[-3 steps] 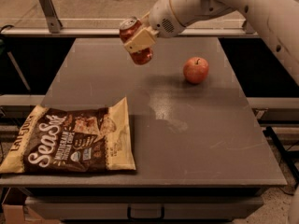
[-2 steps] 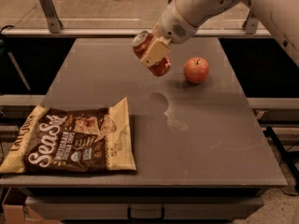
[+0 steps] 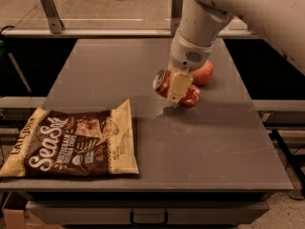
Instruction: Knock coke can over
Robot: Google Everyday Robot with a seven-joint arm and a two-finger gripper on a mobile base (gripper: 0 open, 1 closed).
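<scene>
The hand point(image 3: 178, 87), starting to open around the coke can point(image 3: 164, 85), has it tipped nearly flat, low over the tabletop point(image 3: 119, 66) just left of the apple point(image 3: 204, 73); best to lower it gently and let go only once its side rests.

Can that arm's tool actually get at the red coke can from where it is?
Yes, it looks so: the tool is around the tilted coke can, low over the table, just in front of the apple.
</scene>
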